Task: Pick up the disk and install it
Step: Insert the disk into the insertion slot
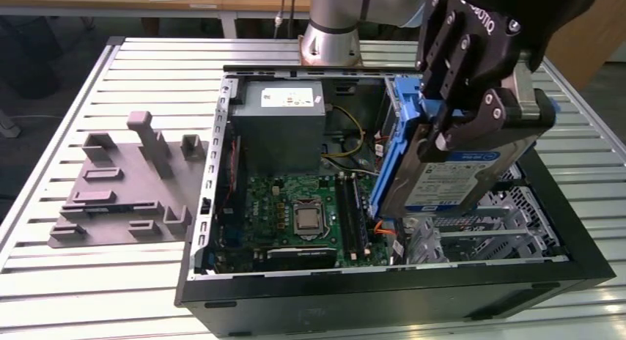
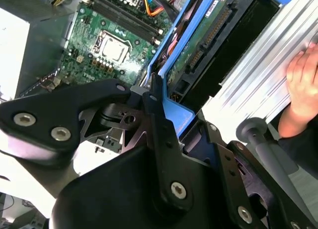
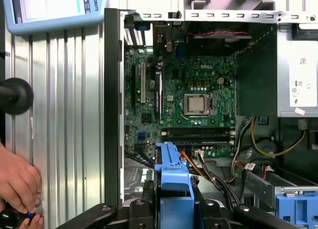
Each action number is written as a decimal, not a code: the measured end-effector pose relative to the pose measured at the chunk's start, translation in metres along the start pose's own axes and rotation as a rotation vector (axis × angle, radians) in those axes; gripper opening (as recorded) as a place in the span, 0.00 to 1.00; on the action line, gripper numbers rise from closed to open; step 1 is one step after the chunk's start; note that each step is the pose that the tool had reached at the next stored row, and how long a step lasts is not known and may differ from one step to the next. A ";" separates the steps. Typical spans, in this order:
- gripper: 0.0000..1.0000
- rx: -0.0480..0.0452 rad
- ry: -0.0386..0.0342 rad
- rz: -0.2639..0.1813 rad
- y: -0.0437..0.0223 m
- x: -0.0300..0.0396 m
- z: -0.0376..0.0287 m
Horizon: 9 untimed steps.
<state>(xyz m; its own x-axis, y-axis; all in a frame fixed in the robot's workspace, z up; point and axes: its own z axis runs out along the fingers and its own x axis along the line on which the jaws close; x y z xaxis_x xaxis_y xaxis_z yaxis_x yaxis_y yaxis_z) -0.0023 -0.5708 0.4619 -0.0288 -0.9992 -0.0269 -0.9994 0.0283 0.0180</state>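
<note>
1. Between the jaws sits the disk (image 1: 459,175). The jaws are closed on its upper part, and its blue bracket (image 1: 396,146) runs along one long side edge, up to them.
2. Pick-up looks done: the disk is off the surface (image 1: 59,281), tilted, and hangs under the jaws over the open computer case (image 1: 391,300).
3. Install is not done, as I judge it. The disk's lower end is down by the metal drive cage (image 1: 494,226) straight below the jaws, but it is slanted, not seated or level.
4. Across the case from the jaws are the motherboard (image 1: 303,215) and the grey power supply box (image 1: 278,124). Outside the case, well apart from the jaws, is a grey moulded fixture (image 1: 122,186).
5. In the second wrist view, the disk's green circuit-board underside (image 2: 198,45) and connector edge run ahead of the jaws. In the first wrist view, the bracket end pokes out between them.
6. Hard to tell:
   - The disk covers its own slot, so I cannot tell whether its lower edge touches the cage.
   - The jaw side behind the disk is hidden.
   - A person's hand (image 3: 17,182) is cut off at the frame edge, beside the jaws on the surface, on a small dark item I cannot identify.
</note>
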 end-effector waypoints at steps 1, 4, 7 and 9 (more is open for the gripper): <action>0.36 -0.0001 0.0002 0.000 -0.0021 0.0001 0.0003; 0.36 0.0000 0.0002 0.000 -0.0063 0.0011 0.0016; 0.36 0.0000 -0.0001 0.000 -0.0069 0.0023 0.0022; 0.36 0.0000 0.0000 0.000 -0.0070 0.0023 0.0022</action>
<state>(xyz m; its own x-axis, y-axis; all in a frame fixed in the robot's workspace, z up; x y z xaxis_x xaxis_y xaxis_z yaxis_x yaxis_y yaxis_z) 0.0045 -0.5732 0.4595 -0.0290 -0.9992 -0.0269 -0.9994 0.0285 0.0180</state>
